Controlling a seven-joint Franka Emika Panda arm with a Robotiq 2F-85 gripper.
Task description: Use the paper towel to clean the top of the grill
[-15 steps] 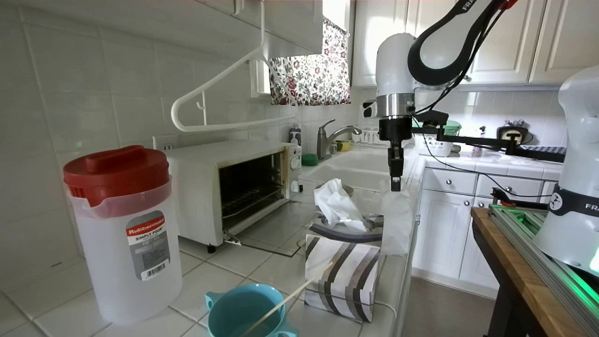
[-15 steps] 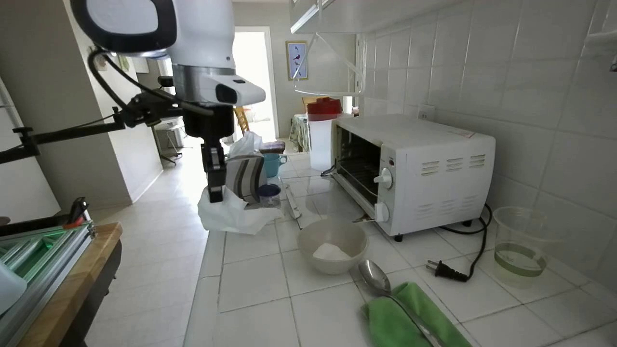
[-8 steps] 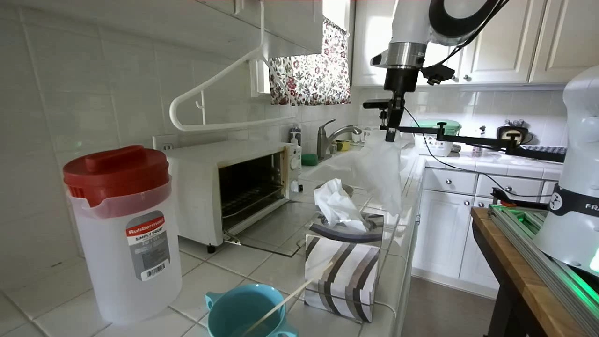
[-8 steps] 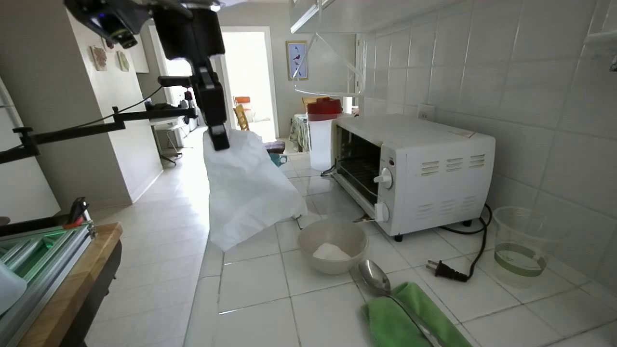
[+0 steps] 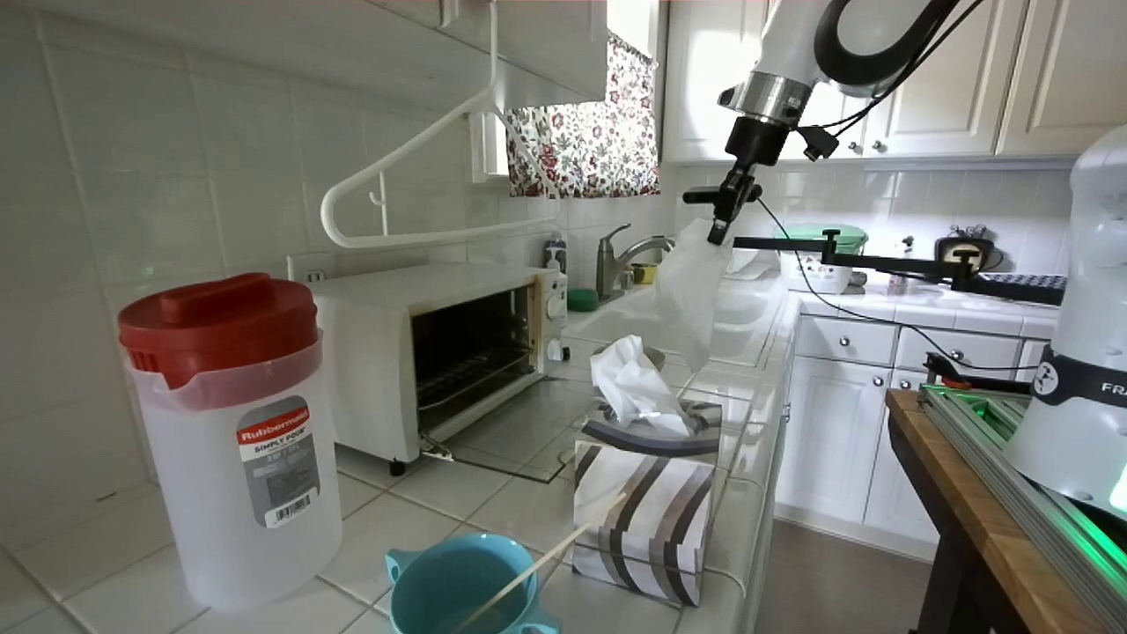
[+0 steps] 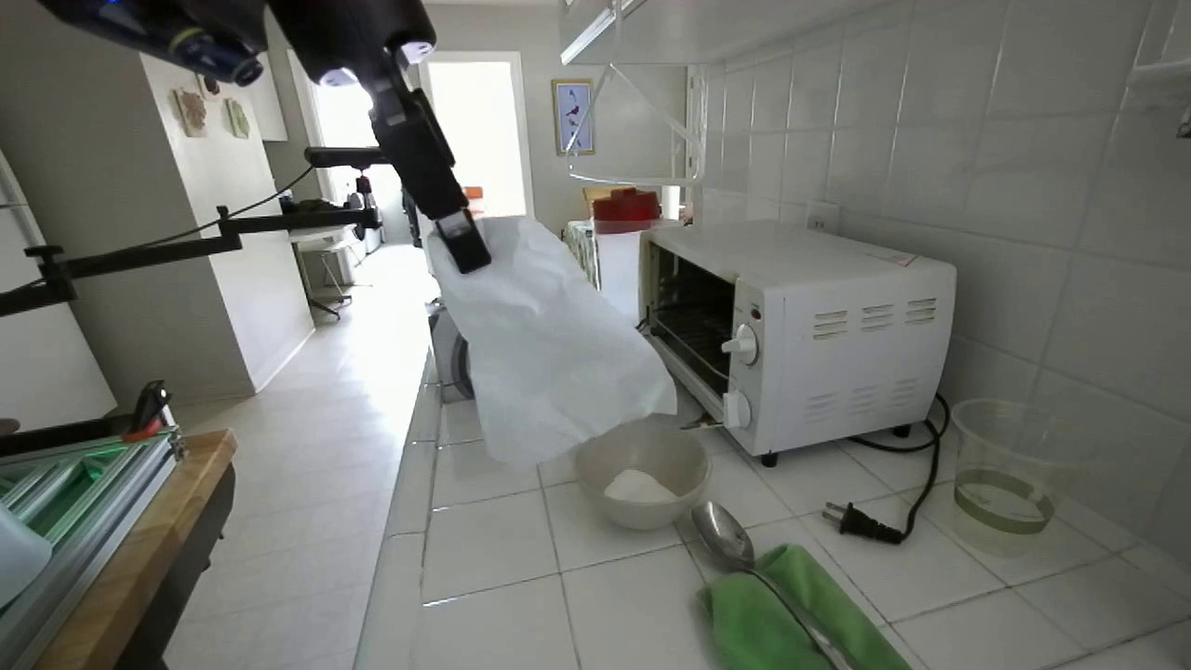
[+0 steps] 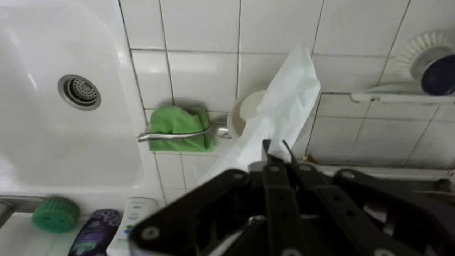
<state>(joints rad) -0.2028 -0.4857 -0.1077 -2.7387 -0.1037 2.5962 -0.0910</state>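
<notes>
The grill (image 5: 379, 295) is a white toaster oven on the tiled counter, also seen in an exterior view (image 6: 837, 344). Its flat pale top (image 6: 791, 247) shows nothing lying on it. Its glass door (image 5: 506, 436) hangs open, down over the counter. My gripper (image 5: 718, 233) is shut on a white paper towel (image 5: 691, 291), which hangs loosely from the tips. In an exterior view the gripper (image 6: 465, 247) is tilted and the towel (image 6: 554, 358) hangs before the oven's open front. In the wrist view the towel (image 7: 288, 96) lies between the fingertips (image 7: 276, 145) and partly covers the bowl.
A striped tissue box (image 5: 643, 519), blue cup with a stick (image 5: 467, 581) and red-lidded container (image 5: 238, 458) stand on the counter. A bowl (image 6: 642, 475), spoon on a green cloth (image 6: 791, 605) and clear cup (image 6: 1005, 475) are nearby. A white hanger (image 5: 440, 238) hangs above the oven.
The gripper has risen from beside the tissue box with the towel, tilted, and moved toward the oven side. The towel now hangs freely above the counter. The oven has not moved.
</notes>
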